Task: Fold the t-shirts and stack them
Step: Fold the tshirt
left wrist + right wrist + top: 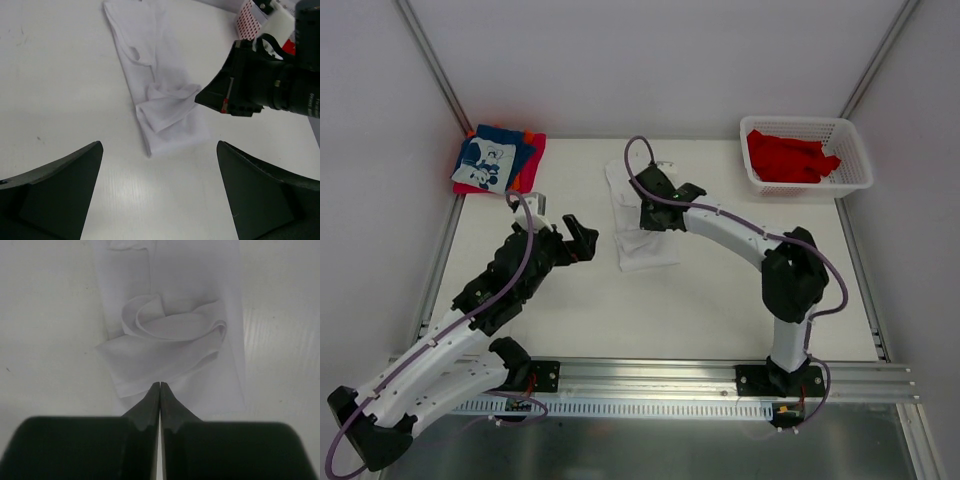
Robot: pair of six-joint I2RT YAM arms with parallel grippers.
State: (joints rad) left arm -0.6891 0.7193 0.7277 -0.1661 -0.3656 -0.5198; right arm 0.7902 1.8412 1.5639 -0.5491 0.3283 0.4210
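A plain white t-shirt (646, 247) lies in a long folded strip at the table's middle, its near end doubled back in a crumpled flap (170, 347). My right gripper (656, 196) is over the strip, jaws shut, with its tips (160, 386) at the flap's near edge. No cloth shows between them. My left gripper (578, 238) is open and empty, just left of the shirt's near end (172, 135). A folded stack of blue, red and orange shirts (498, 160) lies at the back left. Red shirts (790, 157) fill the basket.
The white lattice basket (857, 150) stands at the back right corner. The right arm's wrist (260, 87) hangs over the strip's right side in the left wrist view. A metal rail (650, 378) runs along the near edge.
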